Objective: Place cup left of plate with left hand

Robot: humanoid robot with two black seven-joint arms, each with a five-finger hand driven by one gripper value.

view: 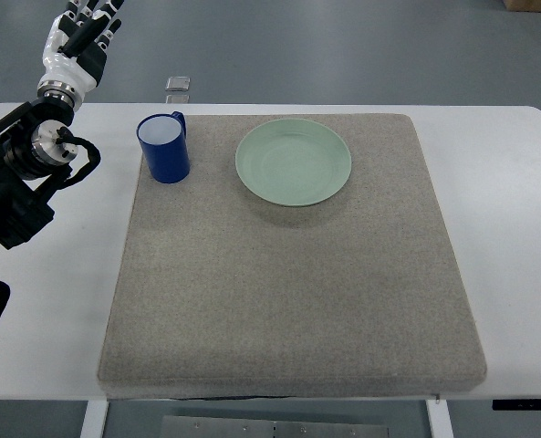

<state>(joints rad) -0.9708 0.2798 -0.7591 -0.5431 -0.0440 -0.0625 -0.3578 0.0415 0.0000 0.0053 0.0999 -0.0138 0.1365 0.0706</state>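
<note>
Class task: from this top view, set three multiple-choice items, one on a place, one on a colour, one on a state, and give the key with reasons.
1. Where does the cup stand?
A left of the plate
B on the plate
C right of the plate

2. What colour is the plate?
A red
B pale green
C black

3. What does the left hand hold?
A the cup
B the plate
C nothing

Key: 1 A, the cup stands upright on the mat, left of the plate. 2 B, its surface is pale green. 3 C, the hand is raised clear of the cup.
</note>
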